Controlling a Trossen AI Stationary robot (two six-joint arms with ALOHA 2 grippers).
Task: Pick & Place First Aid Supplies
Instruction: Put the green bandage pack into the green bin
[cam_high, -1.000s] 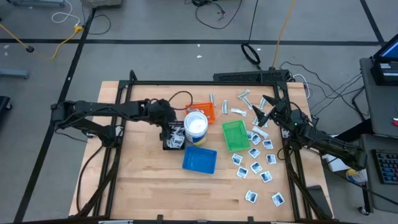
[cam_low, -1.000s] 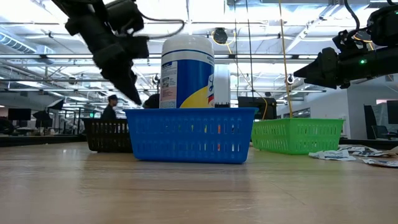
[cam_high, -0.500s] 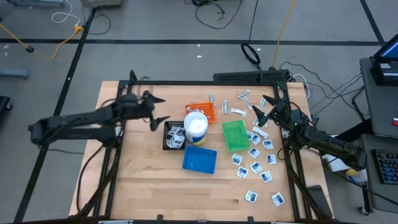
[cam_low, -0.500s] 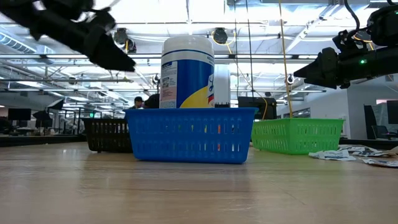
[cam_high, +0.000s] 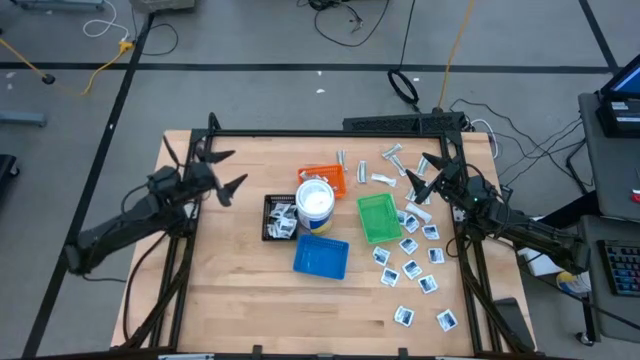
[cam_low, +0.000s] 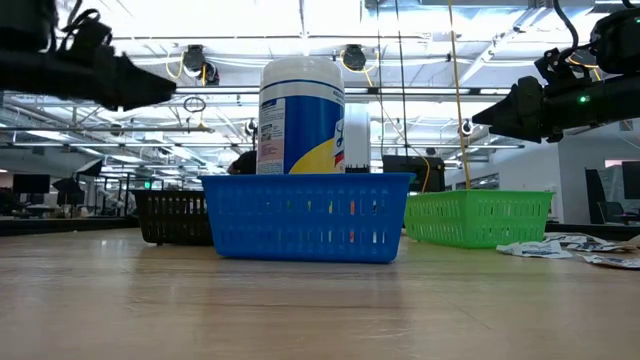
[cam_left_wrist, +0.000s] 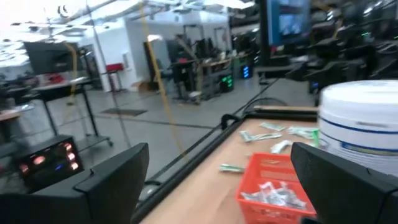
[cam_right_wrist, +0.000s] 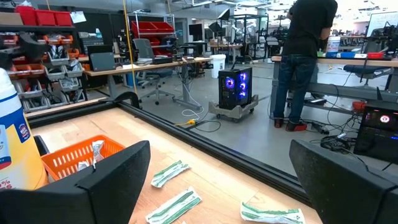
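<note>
- The left gripper (cam_high: 222, 172) has pulled away from the black tray (cam_high: 279, 217) toward the table's (cam_high: 230, 290) far-left part, jaws spread and empty.
- The right gripper (cam_high: 418, 177) hovers at the far right, jaws spread wide, holding nothing.
- White square packets (cam_high: 411, 270) lie scattered right of the green tray (cam_high: 378, 217).
- Wrapped strips (cam_high: 384, 179) lie beside the orange tray (cam_high: 331, 177).
</note>
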